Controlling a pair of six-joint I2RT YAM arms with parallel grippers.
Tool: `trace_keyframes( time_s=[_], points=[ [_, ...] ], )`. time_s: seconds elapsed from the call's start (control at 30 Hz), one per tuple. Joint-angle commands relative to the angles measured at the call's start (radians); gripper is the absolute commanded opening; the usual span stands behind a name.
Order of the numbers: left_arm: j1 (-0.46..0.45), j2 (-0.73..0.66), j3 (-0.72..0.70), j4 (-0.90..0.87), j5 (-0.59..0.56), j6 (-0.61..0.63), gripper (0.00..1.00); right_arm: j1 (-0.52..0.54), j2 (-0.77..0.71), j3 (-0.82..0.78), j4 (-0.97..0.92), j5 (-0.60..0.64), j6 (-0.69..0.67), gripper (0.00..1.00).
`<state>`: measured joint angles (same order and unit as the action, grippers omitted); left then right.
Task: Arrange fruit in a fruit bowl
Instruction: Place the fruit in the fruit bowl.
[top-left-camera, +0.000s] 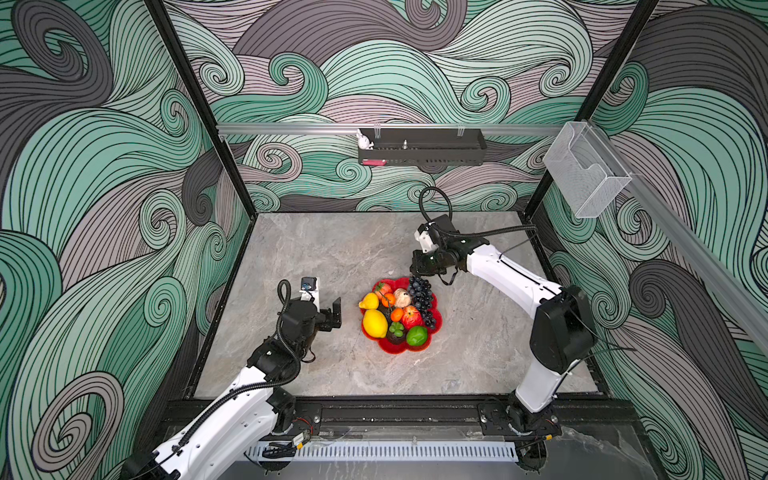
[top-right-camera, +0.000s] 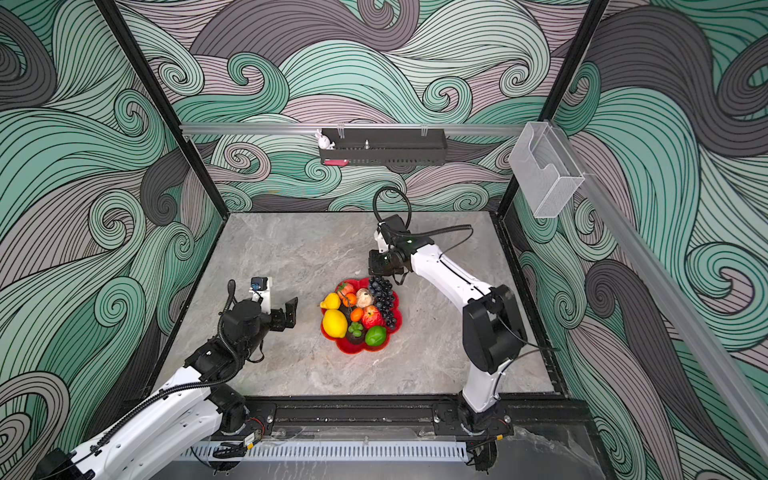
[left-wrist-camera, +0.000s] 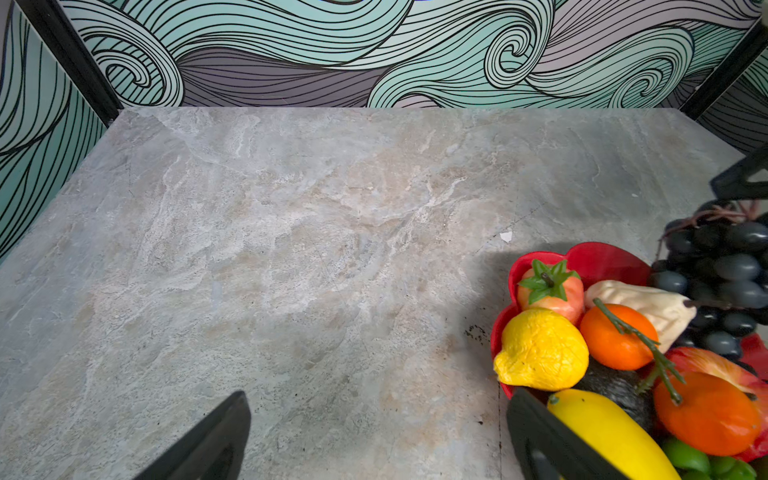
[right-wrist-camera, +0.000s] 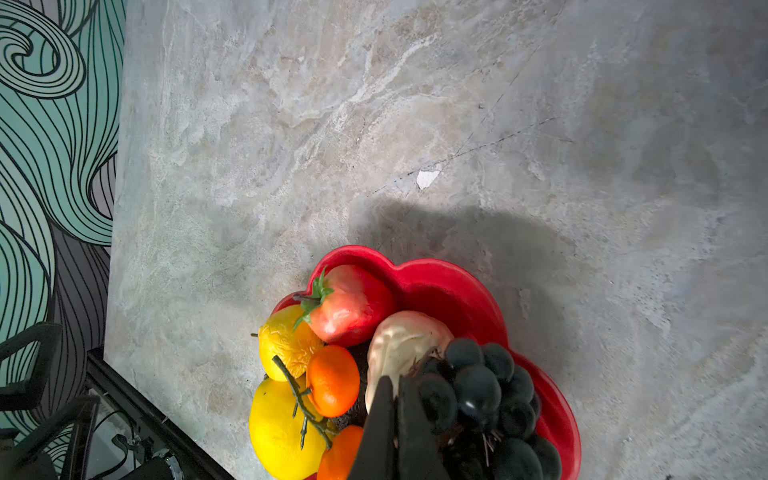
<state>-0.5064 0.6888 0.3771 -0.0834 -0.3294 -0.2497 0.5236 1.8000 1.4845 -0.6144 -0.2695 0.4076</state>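
Grey stone-pattern table (top-left-camera: 316, 257) carries everything, and on it no fruit is seen lying outside the dish. Nearest to the robot's base, the left pincer (top-left-camera: 336, 313) stands just beside the fruit bowl (top-left-camera: 392, 348), its jaws wide apart and holding nothing.

The bowl sits about in the middle of the table and looks full. At its near edge are a big lemon (top-left-camera: 375, 323), a mangosteen (top-left-camera: 396, 332) and a lime (top-left-camera: 417, 336). Behind them are an apple (top-left-camera: 410, 316), two tangerines (top-left-camera: 397, 314), a smaller lemon (top-left-camera: 369, 301), a pear (top-left-camera: 402, 297) and a red fruit with green leaves (top-left-camera: 382, 287).

The grape bunch (top-left-camera: 422, 297) lies along the side of the right arm, partly over the rim. At its far end the right pincer (right-wrist-camera: 395, 380) has its jaws pressed together, right at the stem. Whether the stem is nipped between them, I cannot tell.

I judge the task nearly finished. What is left is to let the grapes settle and to draw both arms away.
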Motion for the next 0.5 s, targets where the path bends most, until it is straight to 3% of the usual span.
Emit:
trace_keyframes(
  time_s=[0.0, 0.47],
  points=[
    [-0.003, -0.011, 0.043, -0.015, 0.007, 0.013, 0.98, -0.003, 0.036, 0.035, 0.042, -0.051, 0.006, 0.0],
    [-0.003, 0.002, 0.049, -0.015, 0.026, 0.021, 0.98, 0.0, 0.177, 0.147, 0.05, -0.1, 0.016, 0.0]
  ],
)
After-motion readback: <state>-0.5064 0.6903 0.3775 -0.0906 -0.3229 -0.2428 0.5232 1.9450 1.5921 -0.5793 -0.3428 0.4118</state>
